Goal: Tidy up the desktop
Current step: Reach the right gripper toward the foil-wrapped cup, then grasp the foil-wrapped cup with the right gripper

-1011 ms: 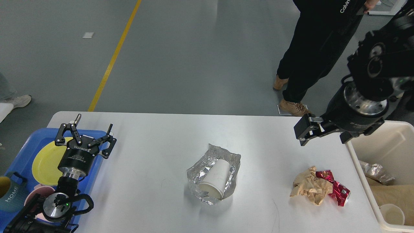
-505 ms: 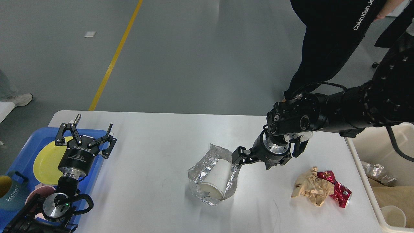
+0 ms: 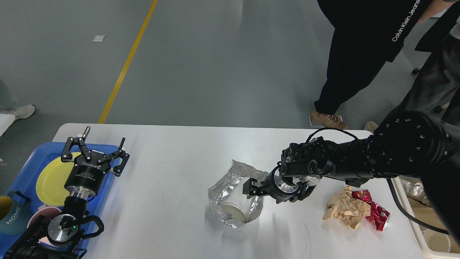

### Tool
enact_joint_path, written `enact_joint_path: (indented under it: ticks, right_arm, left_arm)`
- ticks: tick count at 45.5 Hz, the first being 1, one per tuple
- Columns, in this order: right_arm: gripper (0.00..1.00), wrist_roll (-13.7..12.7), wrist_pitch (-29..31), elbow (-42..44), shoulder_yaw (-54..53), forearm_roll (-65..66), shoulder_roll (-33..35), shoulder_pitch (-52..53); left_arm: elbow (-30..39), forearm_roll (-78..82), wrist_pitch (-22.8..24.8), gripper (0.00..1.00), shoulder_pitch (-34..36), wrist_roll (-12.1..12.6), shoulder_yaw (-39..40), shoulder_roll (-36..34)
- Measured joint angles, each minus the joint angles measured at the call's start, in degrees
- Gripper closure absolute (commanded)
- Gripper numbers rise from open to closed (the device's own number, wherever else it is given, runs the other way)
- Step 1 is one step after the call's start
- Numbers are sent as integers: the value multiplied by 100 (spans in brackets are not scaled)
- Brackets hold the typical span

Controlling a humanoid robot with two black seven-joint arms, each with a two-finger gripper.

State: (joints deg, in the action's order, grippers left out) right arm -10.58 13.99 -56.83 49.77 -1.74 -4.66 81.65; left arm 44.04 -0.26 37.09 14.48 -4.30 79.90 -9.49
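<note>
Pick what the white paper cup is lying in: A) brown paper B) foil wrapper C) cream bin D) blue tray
B: the cup lies on its side inside the crumpled foil wrapper at mid-table, with the right gripper at it.

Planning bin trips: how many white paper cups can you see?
2. One white paper cup lies on its side in crumpled foil mid-desktop; another sits in the cream bin, right. More may be hidden there.

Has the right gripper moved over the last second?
Yes. The right gripper has swung leftward and down from beside the cream rectangular bin to the white paper cup on crumpled silver foil.
</note>
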Motion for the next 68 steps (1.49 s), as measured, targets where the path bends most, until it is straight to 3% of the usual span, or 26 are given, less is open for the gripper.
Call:
enact_joint_path:
  ticks: [5,11,21,25,28,32,68]
  right_arm:
    - [10,-219,-247,222,-84,-52,-85,-278]
    - [11,-297,-444,426,-90,-58,-142,-514]
    - [38,-304,-535,658,-118,-63,-217,-723]
    - [41,-304,-537,679,-159,-63,-226,-735]
    - [63,-305,-537,692,-175,-63,-233,-768]
    - [100,-305,-537,699,-186,-63,-257,-829]
    - [100,-400,-293,642,-162,-87,-266,-798]
  left_arm:
    - [0,0,0,3,1,0,0,0]
    - [0,0,0,3,1,0,0,0]
    - [0,0,0,3,2,0,-1,0]
    - [0,0,0,3,2,0,-1,0]
    - [0,0,0,3,2,0,-1,0]
    - [0,0,0,3,2,0,-1,0]
    - [0,0,0,3,0,0,-1,0]
